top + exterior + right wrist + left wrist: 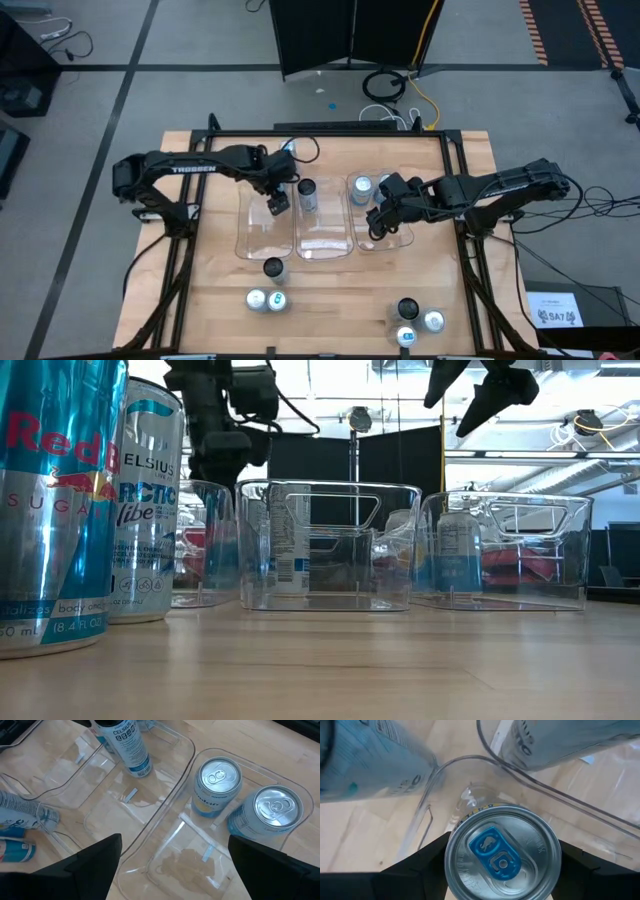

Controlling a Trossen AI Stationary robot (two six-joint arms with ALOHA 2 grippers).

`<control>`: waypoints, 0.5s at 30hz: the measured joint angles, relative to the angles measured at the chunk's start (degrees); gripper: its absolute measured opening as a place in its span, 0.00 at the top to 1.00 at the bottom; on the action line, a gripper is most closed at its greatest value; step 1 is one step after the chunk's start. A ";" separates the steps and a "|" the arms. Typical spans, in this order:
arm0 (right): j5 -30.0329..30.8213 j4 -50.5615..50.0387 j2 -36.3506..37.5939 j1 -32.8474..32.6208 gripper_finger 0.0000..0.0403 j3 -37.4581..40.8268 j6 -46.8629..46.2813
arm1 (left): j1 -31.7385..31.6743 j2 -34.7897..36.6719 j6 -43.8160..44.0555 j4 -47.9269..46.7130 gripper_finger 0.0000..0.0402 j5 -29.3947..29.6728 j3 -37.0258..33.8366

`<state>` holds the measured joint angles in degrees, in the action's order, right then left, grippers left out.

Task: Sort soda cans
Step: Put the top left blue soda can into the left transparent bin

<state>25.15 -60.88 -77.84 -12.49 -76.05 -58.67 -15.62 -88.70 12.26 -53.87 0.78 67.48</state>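
Note:
Three clear trays stand side by side mid-table: left [250,240], middle [322,245], right [400,238]. My left gripper [277,203] is over the left tray's far part, shut on a silver soda can with a blue tab [502,845]. One can [307,193] stands upright in the middle tray. Two silver-topped cans [217,780] [274,810] stand in the right tray. My right gripper [175,870] hangs open over the right tray's near half, holding nothing. More cans stand on the near table: a dark-topped one [273,267], a pair [267,299] and a group of three [415,322]. My left gripper pinches the blue-tabbed can between its two fingers [427,865], one on each side of the wall just under the top rim [449,856]. The fingers come from above, pointing steeply down. The can is upright inside the left tray's outline; whether its base touches the tray floor is hidden.
Two tall cans [55,510] [150,510] stand close to the low camera at the near left. A black frame [330,132] borders the table's far side, with cables behind it. Bare wood lies between the trays and the near cans.

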 joint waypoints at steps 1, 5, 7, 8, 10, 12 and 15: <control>0.00 0.00 0.00 0.00 0.11 0.00 0.00 | -0.01 -0.37 0.72 -0.01 0.34 0.00 0.00; 0.00 0.00 0.00 -0.12 0.11 0.00 0.00 | -0.02 -0.84 0.96 0.12 0.34 -0.17 0.11; 0.02 0.00 0.00 -0.42 0.11 0.00 0.02 | -0.04 -0.86 0.95 0.48 0.34 -0.22 0.11; 0.02 0.00 0.00 -0.61 0.11 0.00 0.02 | -0.04 -0.86 0.96 0.66 0.34 -0.27 0.11; 0.00 0.00 0.00 -1.10 0.11 0.00 0.01 | -0.04 -0.90 0.96 0.83 0.34 -0.27 0.11; 0.00 0.00 0.00 -1.63 0.11 0.00 0.02 | -0.04 -0.92 0.93 0.87 0.33 -0.29 0.11; 0.02 0.00 0.00 -2.33 0.11 0.00 -0.01 | -0.04 -0.95 0.96 1.14 0.27 -0.31 0.11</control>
<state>25.17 -60.88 -77.84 -14.82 -76.05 -58.68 -15.66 -89.65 13.21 -52.73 0.47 67.59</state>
